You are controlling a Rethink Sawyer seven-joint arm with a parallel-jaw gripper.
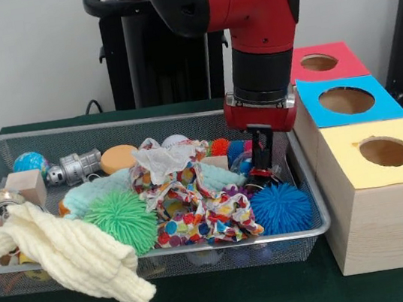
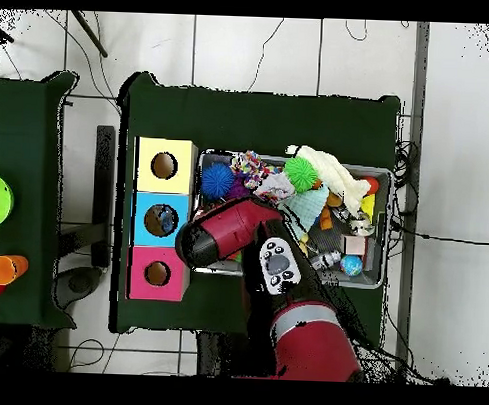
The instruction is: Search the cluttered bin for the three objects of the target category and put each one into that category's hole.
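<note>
Front view: Sawyer arm (image 1: 241, 8) descends into the right end of the wire mesh bin (image 1: 308, 180). Gripper (image 1: 262, 166) is buried among the clutter next to the bin's right wall; black fingers reach down beside a red item, closed, but whether they hold anything cannot be told.

Bin contents, left to right: cream knitted cloth (image 1: 72, 250) draped over the near rim, long axis running from upper left to lower right, its free end hanging outside the bin; green spiky ball (image 1: 123, 217) just behind it; polka-dot fabric (image 1: 195, 212) bunched in the middle; blue spiky ball (image 1: 281, 207) at the near right corner, just below the gripper. Far row: small globe ball (image 1: 30, 161), wooden block (image 1: 26, 186), silver toy robot (image 1: 75, 167) lying on its side with long axis left-right, orange disc (image 1: 118, 157), crumpled white paper (image 1: 163, 159).

Three wooden boxes stand in a row just right of the bin, each with a round hole on top: yellow-topped box (image 1: 381, 162) nearest, blue-topped box (image 1: 346, 101) in the middle, red-topped box (image 1: 321, 63) farthest.

Overhead view: same three boxes sit beside the bin on the green table (image 2: 262, 116); arm covers the bin's box-side end.
</note>
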